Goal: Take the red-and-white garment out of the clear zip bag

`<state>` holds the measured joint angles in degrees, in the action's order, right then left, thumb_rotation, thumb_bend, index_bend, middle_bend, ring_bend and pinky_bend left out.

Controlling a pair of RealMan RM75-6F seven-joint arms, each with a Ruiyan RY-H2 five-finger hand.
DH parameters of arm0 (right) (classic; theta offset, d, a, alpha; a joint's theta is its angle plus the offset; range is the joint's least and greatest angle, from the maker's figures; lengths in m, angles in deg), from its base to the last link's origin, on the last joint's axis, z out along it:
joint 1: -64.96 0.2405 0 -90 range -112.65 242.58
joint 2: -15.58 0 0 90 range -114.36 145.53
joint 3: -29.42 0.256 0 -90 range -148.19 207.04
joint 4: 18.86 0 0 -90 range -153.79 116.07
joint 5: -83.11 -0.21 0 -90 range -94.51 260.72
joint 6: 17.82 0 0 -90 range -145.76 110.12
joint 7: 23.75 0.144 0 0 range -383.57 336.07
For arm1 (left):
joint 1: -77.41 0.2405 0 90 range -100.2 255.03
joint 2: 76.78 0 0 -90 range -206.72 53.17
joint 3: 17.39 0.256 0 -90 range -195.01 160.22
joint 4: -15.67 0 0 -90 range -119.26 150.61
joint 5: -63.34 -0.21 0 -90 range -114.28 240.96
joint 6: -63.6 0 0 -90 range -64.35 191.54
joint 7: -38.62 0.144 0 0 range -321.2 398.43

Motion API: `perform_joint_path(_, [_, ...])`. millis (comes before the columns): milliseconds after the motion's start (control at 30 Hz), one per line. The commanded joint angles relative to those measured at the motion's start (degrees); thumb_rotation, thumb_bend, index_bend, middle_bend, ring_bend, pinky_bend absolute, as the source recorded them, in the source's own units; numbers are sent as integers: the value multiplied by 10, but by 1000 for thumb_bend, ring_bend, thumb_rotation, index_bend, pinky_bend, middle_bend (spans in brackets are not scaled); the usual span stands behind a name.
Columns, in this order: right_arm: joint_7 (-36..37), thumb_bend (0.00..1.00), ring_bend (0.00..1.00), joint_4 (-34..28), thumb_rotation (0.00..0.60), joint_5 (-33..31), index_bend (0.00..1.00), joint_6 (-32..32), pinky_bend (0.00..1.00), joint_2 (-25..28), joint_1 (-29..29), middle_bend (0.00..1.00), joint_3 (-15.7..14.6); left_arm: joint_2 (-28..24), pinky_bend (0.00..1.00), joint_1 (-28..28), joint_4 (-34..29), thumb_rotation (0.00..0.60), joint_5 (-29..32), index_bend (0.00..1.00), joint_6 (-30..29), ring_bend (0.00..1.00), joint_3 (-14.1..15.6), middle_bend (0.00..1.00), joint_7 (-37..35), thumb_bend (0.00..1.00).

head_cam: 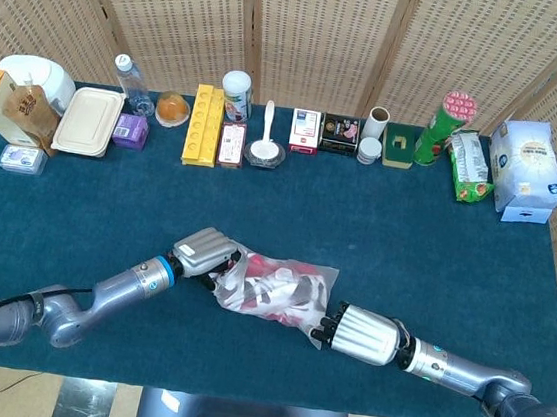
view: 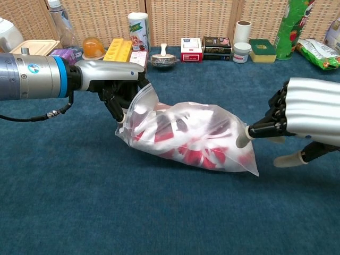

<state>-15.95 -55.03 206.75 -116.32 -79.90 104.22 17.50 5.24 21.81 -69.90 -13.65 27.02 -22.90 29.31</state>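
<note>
The clear zip bag (head_cam: pixel 275 287) (view: pixel 191 135) lies on the blue table, with the red-and-white garment (view: pixel 186 146) bunched inside it. My left hand (head_cam: pixel 203 251) (view: pixel 114 85) grips the bag's left end and holds that end slightly raised. At the bag's right end is my right hand (head_cam: pixel 355 333) (view: pixel 300 114), fingers spread. One fingertip (view: pixel 242 141) touches the plastic, while the thumb hangs apart below and nothing lies between them. The garment is wholly inside the bag.
Along the table's far edge stand a bottle (head_cam: pixel 129 81), a lunch box (head_cam: pixel 88 120), a yellow tray (head_cam: pixel 203 125), a bowl with a spoon (head_cam: pixel 265 150), small boxes (head_cam: pixel 323 132), a green can (head_cam: pixel 444 125) and a white pack (head_cam: pixel 526 170). Blue cloth (head_cam: pixel 434 256) surrounds the bag.
</note>
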Motion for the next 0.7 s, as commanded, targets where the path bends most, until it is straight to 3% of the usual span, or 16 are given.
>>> perform_joint_path(33, [-5,7,898,2,600,2,369,7,878,-7,7,713,-4,0,1000,0,-2,600,2,861,1,1000,0,1000,2,455])
perform_joint_path(533, [-36,8,921,-18,598,1,385,63,909,-16,43,721,-19,-2,1000,0,-13,600,21,862,10,1000,-2,1000,5,454])
perform_joint_path(700, [-39,86,932,-28,600,-3,409,73,923,-15,50,726,-22,-2,1000,1,-12,600,21,861,11,1000,-1,1000,1,454])
